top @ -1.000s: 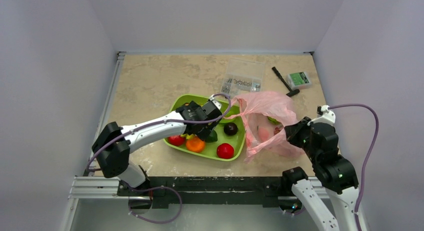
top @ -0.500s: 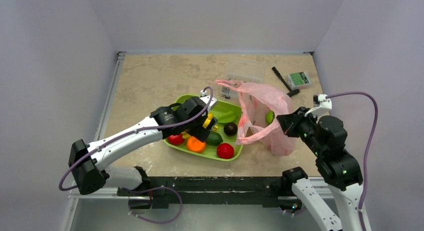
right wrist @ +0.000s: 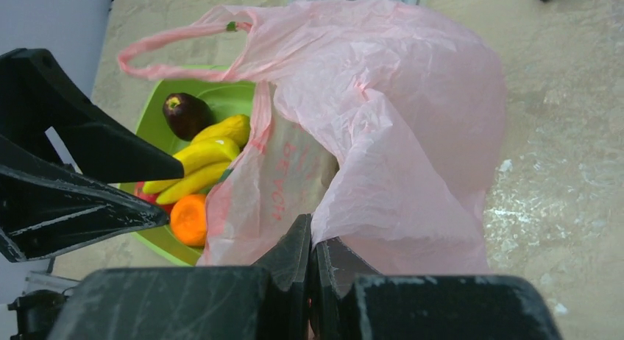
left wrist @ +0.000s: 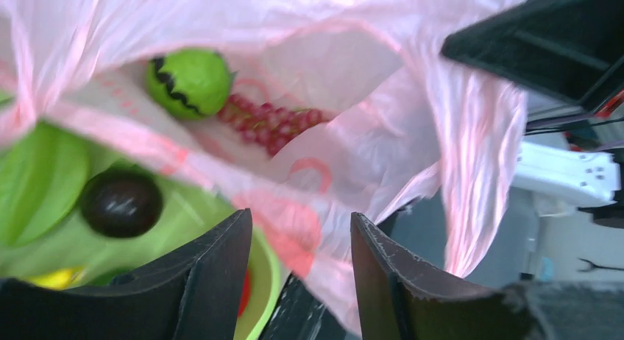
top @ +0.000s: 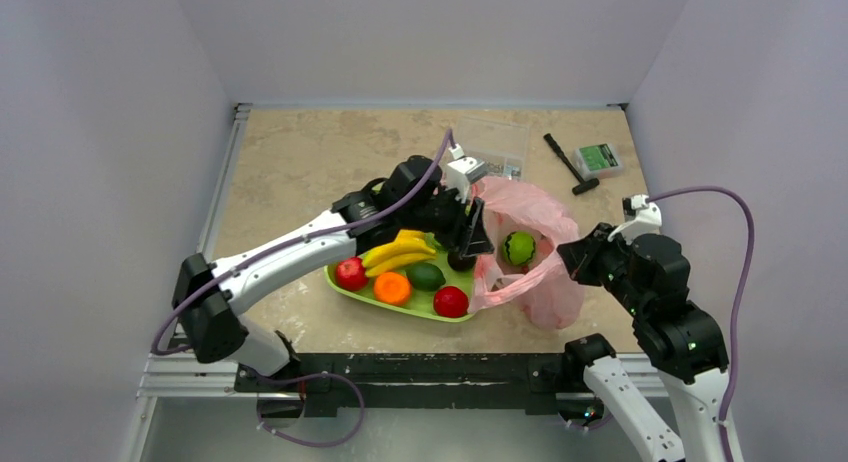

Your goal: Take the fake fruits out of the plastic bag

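The pink plastic bag [top: 545, 282] lies right of the green tray [right wrist: 221, 97], its mouth facing the tray. Inside it I see the lime-green round fruit [top: 518, 248] and, in the left wrist view, the dark red grape bunch [left wrist: 268, 123] beside that fruit [left wrist: 188, 82]. The yellow banana [top: 398, 252] lies in the tray. My left gripper [top: 470, 227] is open and empty at the bag's mouth, its fingers [left wrist: 213, 274] just short of the plastic. My right gripper [top: 575, 257] is shut on the bag's right-hand edge [right wrist: 412, 97] and holds it up.
The tray also holds two red round fruits [top: 450, 301], an orange one [top: 392, 287], a dark green one [top: 426, 275] and a dark round one [left wrist: 121, 202]. A clear parts box [top: 490, 147], a black tool [top: 570, 164] and a small green-labelled box [top: 600, 159] lie at the back.
My left gripper has swung right to the bag's mouth. My right gripper has kept the bag lifted, and the green fruit now shows inside.
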Robot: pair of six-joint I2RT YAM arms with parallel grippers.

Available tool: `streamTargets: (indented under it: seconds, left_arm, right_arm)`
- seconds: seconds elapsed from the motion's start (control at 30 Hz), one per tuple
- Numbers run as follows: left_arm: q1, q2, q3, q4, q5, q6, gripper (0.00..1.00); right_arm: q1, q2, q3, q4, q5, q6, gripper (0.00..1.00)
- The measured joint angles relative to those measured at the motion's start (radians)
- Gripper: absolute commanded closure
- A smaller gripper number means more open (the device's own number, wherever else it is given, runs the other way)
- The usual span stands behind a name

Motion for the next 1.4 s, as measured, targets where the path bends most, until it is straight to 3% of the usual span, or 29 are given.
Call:
streamTargets:
  seconds: [0.17,0.33,0.47,0.67,0.83,1.03,1.4]
  left_arm:
    - [-0.027,0.178,0.099,0.115,0.101,-0.075,0.51]
    - [-0.113,0.351,0.222,0.13,0.13,-0.077,0.51]
    - [-0.167,0.427,0.237,0.145,0.146,-0.093,0.54]
    - [-0.187,0.509,0.237,0.166,0.143,-0.1,0.59]
    - [-0.182,0.525,0.237,0.164,0.138,-0.096,0.58]
    - [-0.143,0.494,0.193,0.222,0.186,-0.118,0.49]
    - [-0.02,0.39,0.152,0.318,0.335,-0.181,0.54]
  right_arm:
    - [0.0,0.011,0.014,-0.089,0.057,0.016,1.0]
    - [0.0,0.132,0.051,-0.256,0.174,0.086,1.0]
    - [0.0,0.208,0.053,-0.328,0.21,0.117,0.98]
    - [0.0,0.156,0.063,-0.33,0.201,0.119,1.0]
    - [0.0,0.137,0.064,-0.319,0.182,0.106,1.0]
    - [0.0,0.049,0.079,-0.228,0.092,0.068,1.0]
    - [0.0,0.035,0.121,-0.147,0.027,0.024,1.0]
